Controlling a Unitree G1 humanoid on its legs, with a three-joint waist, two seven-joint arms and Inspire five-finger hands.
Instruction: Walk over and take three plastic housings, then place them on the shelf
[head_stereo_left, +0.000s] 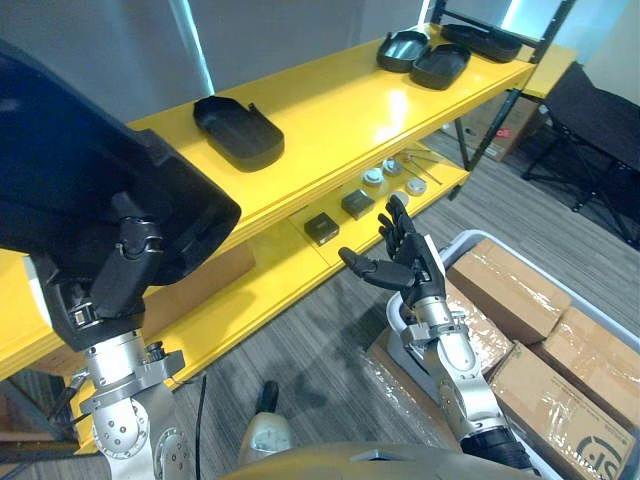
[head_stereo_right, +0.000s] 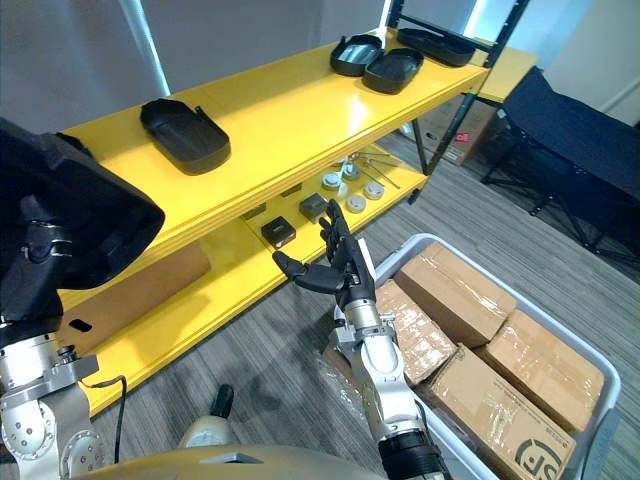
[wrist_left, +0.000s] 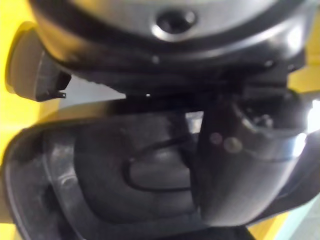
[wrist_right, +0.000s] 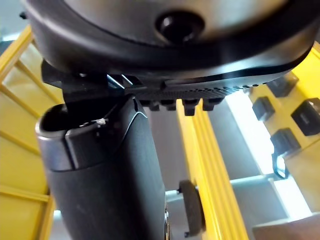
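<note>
Hidden: held housing (head_stereo_left: 70, 170) is cut off at the frame's edge and covers part of the shelf (head_stereo_left: 330, 110).
Left hand (head_stereo_left: 130, 262): fingers clamped on the held housing.
Right hand (head_stereo_left: 410, 258): fingers spread, empty, over the carpet (head_stereo_left: 310, 340).
Shelf: yellow; one housing (head_stereo_left: 238, 130) mid-board, a group of three at the far end.
Lower board: small parts (head_stereo_left: 375, 178), hard to make out.
Room: bin (head_stereo_left: 470, 236) of boxes (head_stereo_left: 510, 290) beside the right arm.

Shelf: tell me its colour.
The shelf is bright yellow, clearest in the right eye view.
</note>
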